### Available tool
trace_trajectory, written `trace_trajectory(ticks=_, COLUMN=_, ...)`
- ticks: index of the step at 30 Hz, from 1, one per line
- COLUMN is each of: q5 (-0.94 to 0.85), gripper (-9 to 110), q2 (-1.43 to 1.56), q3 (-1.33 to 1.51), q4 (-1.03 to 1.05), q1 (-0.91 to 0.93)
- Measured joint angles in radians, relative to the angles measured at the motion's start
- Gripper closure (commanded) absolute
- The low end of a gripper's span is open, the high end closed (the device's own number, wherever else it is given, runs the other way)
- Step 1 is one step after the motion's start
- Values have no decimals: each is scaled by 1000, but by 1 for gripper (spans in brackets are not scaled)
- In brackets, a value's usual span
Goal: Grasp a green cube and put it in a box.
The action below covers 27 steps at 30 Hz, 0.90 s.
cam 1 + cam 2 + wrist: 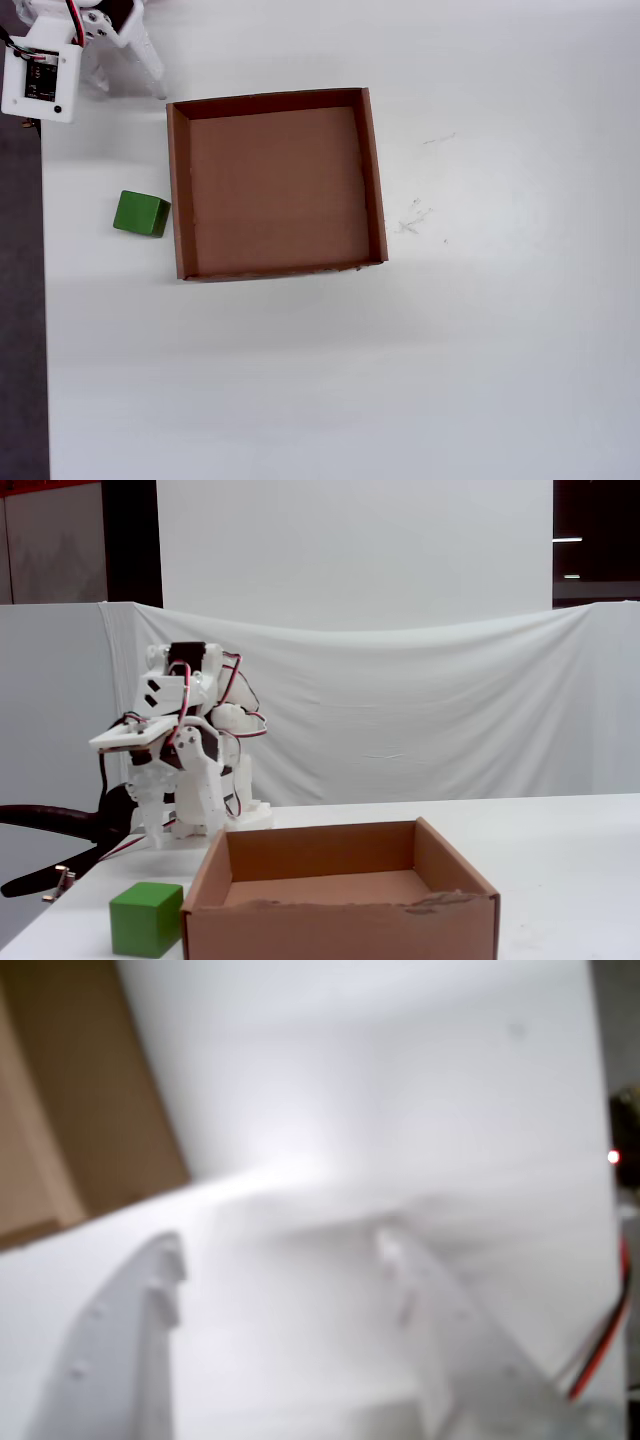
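The green cube (141, 213) rests on the white table just left of the box (177, 190) in the overhead view, a small gap apart from its wall. The fixed view shows the green cube (147, 918) at the front left beside the box (340, 930), whose brown floor is bare. My arm (185, 770) is folded up at the back left, its gripper right by the box's back left corner. The blurred wrist view shows my gripper (280, 1242) open, its white fingers (150, 1300) wide apart over bare table. A corner of the box (70, 1110) fills the upper left there. The cube is out of the wrist view.
The table's left edge (42, 300) runs close to the cube, with dark floor beyond. A control board (40, 80) and red wires (600, 1360) sit on the arm. A white cloth (420, 720) hangs behind the table. A black chair arm (50, 825) reaches in at the left.
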Motion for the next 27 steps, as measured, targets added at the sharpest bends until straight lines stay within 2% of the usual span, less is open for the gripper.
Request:
trace_trajectory(ticks=17, q5=15, gripper=76, q2=0, q3=0, q4=-5, q1=0)
trace_trajectory(ticks=27, q5=12, gripper=76, q2=3, q3=2, q4=-114, q1=21)
